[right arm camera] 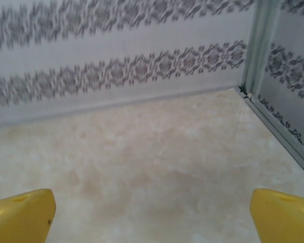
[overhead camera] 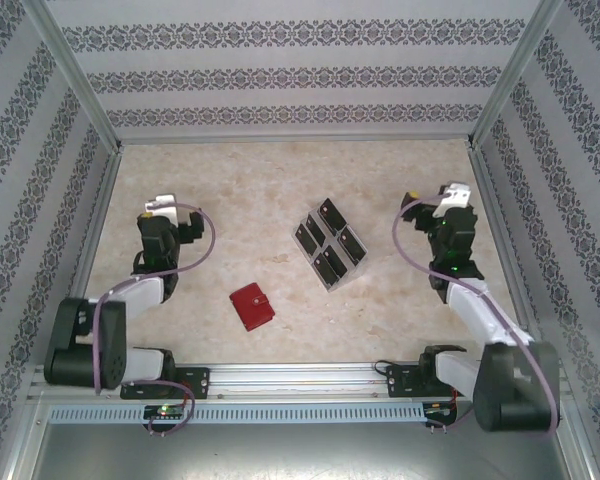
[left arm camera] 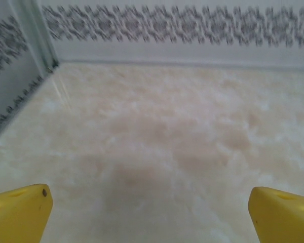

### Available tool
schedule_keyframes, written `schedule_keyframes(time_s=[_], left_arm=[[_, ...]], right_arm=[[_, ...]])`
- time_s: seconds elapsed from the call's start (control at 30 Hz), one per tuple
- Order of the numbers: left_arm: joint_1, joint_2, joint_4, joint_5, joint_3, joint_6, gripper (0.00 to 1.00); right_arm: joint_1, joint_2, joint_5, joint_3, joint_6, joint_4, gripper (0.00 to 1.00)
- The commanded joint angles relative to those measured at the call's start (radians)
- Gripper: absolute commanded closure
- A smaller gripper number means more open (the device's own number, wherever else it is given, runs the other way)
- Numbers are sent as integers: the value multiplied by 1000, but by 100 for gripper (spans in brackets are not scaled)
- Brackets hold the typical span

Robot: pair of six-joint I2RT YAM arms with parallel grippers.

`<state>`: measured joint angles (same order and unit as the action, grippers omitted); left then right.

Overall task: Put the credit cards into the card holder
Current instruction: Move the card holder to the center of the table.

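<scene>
Wide open and empty: right pincer [overhead camera: 445, 200], left pincer [overhead camera: 165, 210] likewise. Leftward and nearer the bases from the right one, well apart: credit cards [overhead camera: 330, 243], block set diagonal on the surface [overhead camera: 240, 190], closer to that arm. Beyond, shut card holder [overhead camera: 251, 306], nearer the left arm.

Quick count from what I can see: one small red leather-like folding wallet [overhead camera: 251, 306], one clear plastic slotted tray [overhead camera: 332, 283], and six small flat black rectangular cards [overhead camera: 330, 213], though they're tiny, so that's my best count. Two white-and-black robot arms [overhead camera: 140, 295], two yellow fingers [left arm camera: 20, 212] on each.
</scene>
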<state>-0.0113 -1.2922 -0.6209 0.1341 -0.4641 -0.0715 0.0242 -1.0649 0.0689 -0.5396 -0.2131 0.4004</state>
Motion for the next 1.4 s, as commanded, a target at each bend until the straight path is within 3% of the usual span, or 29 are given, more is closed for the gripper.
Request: schedule_keyframes(time_s=[0.0,0.07,0.17,0.23,0.37,0.47,0.63,0.97,1.37], left_arm=[[4,105,292,45,-90,-162,0],[1,158,463,20,-150,-265,0],[-1,214,660,-48,-210,-384,0],[-3,227,801,-83,-250,-456,0],[-9,205,1009,-167,-308,-538,1],[-12,176,1064,-202,-308,-573,0],[-16,110,1065,-258,-296,-610,0],[-27,66,1037,-285,-294,-631,0],[-32,82,1026,-279,-277,-626,0]], right_arm=[[21,83,-1,-81,-248,-302,2],[12,113,-150,-111,-251,-340,2],[-76,109,-261,-181,-245,-464,3],[-199,80,-244,-249,-216,-580,8],[-528,-45,-87,-354,-186,-780,14],[-731,-182,-29,-404,-222,-816,18],[-933,-451,-54,-542,-257,-854,22],[-1049,-776,-192,-688,-311,-821,25],[-1061,-889,-273,-727,-330,-781,32]])
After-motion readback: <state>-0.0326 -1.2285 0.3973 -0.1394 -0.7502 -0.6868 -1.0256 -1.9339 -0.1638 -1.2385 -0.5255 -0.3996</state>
